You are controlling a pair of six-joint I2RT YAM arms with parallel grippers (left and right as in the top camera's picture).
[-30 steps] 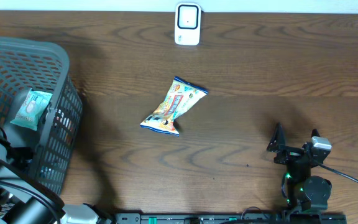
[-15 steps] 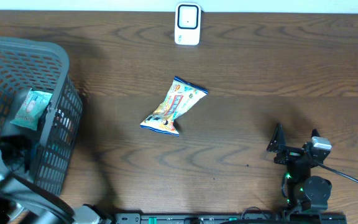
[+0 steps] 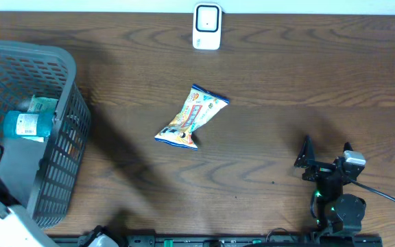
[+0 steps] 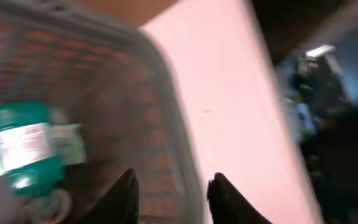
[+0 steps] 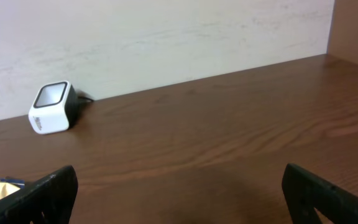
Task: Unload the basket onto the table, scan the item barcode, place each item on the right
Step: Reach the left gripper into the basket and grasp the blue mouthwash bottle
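So the teal pack [image 3: 25,125] was lying flat inside the basket [image 3: 40,48], toward its right-hand wall, white label facing up. It looked light and soft-sided to me, maybe a bit slick, so I'd pinch it across the short width, clear of the label. The left gripper [image 4: 173,186] hung just over the basket's rim, jaws narrowly apart with nothing in them (blurry view though). The right gripper [image 5: 179,180] sat well away from the basket, jaws wide and empty.
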